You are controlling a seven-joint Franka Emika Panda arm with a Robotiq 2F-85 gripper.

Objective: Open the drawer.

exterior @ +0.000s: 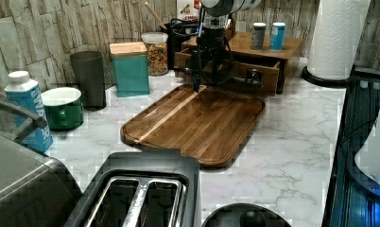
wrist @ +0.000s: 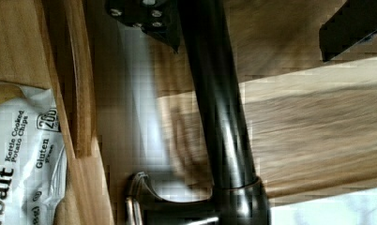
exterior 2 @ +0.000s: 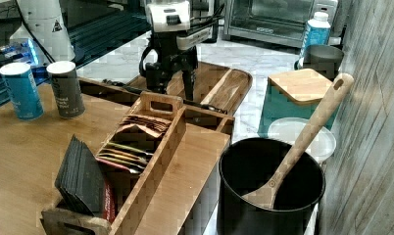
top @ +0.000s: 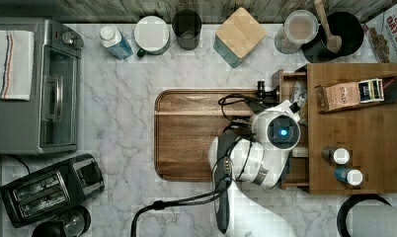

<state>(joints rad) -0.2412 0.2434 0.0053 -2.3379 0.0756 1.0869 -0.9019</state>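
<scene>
Drawer [exterior: 254, 75] pulled out; tool [exterior: 203, 79] around its handle [wrist: 219, 117]

Light-brown bamboo wood on the drawer [exterior: 254, 75], matt, with a glossy black metal bar handle [wrist: 219, 112]. Darker, smooth striped wood on the cutting board [exterior: 197, 123]. Polished veined marble for the countertop [top: 122, 98]. Brushed metal on the toaster oven [top: 38, 84]. Glossy printed plastic on the chip bag [wrist: 22, 159].
</scene>
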